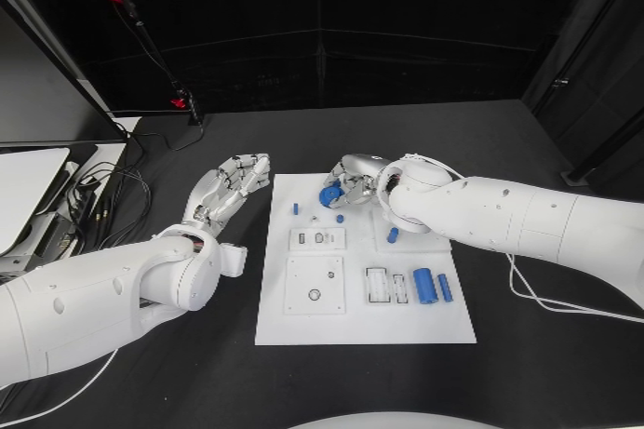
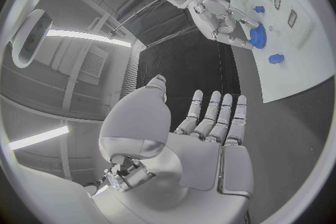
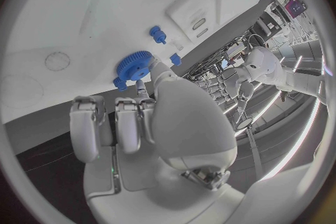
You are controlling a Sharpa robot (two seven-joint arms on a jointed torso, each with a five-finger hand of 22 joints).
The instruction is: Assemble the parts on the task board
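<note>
Holding a blue gear (image 1: 328, 195) at the far end of the board (image 1: 365, 328): right hand (image 1: 352, 180), fingers closed round the gear's rim. Gear at the board's far left part, toothed disc about level, flat face turned up in the head view; hub axis roughly upright. Same gear (image 3: 133, 65) seen at the fingertips in the right wrist view, teeth plain, face away from the white plate (image 3: 84, 5).

Left hand (image 1: 231, 184): off the board's left edge, over the black table (image 1: 537, 355), fingers straight and spread, holding nothing; palm (image 2: 203, 159) bare in its own wrist view, pointing toward the far side.

Lying on the board, near right: large blue cylinder (image 1: 424, 286) and thinner blue pin (image 1: 444, 288), side by side, long axes running near to far. Just left of them: two white slotted inserts (image 1: 388, 286), same direction.

Mid board: small blue peg (image 1: 394, 234), long axis near to far, slightly tilted. Left of it: white block with small sockets (image 1: 318, 238). Nearer: white square block with a round recess (image 1: 315, 286).

Far left on the board: small blue piece (image 1: 295, 207), shape unclear.
</note>
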